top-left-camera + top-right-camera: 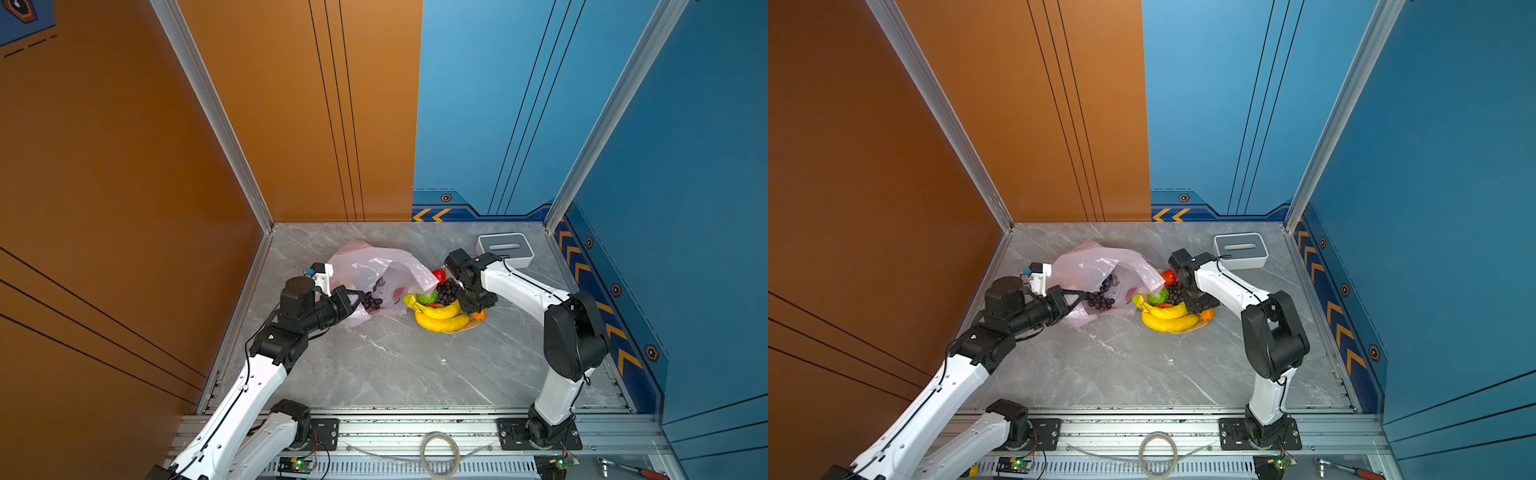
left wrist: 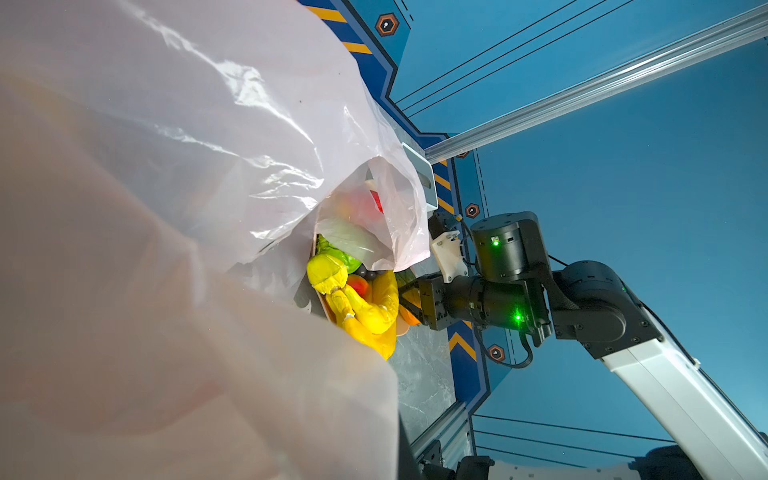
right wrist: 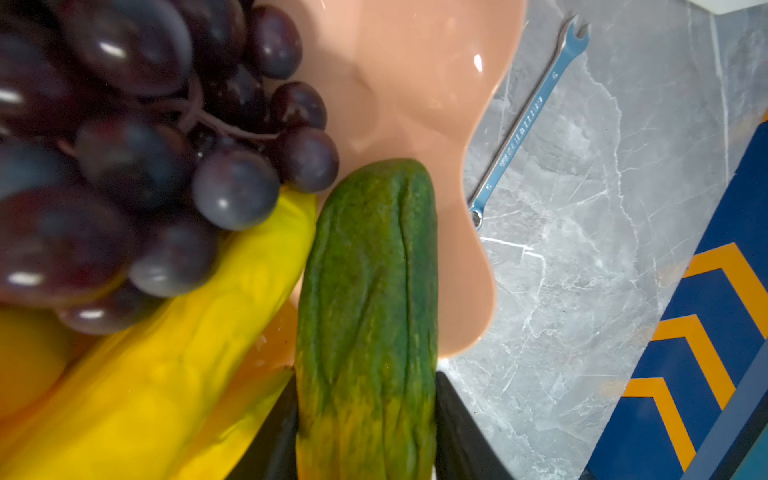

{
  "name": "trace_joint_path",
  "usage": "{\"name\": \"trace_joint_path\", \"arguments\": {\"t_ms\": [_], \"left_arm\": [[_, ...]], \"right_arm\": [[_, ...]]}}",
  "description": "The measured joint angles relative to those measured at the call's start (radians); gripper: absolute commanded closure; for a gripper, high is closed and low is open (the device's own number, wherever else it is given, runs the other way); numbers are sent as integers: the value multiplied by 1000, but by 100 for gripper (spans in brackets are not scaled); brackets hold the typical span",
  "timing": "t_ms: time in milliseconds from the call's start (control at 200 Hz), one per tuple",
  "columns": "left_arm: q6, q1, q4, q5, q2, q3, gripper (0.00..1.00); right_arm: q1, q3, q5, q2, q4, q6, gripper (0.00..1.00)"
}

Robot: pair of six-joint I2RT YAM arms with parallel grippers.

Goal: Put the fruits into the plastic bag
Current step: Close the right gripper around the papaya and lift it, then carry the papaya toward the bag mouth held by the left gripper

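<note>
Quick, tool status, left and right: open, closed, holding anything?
Left tool: closed, apparently pinching the plastic bag at its edge.
Right tool: closed on the green oblong fruit, which lies in the bowl.

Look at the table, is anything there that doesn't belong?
Yes. A metal wrench lies on the marble table right beside the peach bowl. It's a tool, not a fruit, so it looks out of place next to the grapes and bananas.
</note>
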Motion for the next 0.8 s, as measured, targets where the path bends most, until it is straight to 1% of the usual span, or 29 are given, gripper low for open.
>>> {"name": "trace_joint_path", "arguments": {"t_ms": [215,446,606,801], "left_arm": [[0,0,0,0,-2,0,100],[0,0,1,0,-2,0,100],[0,0,1,0,-2,0,100],[-1,0,2,0,-2,0,100]], "right_arm": [[5,5,0,-82,-23,0,66],[6,56,-10,-177,-61,4,66],[5,110,-68,-245,-72,9,66],[3,183,-188,-334,-71,26,66]]}}
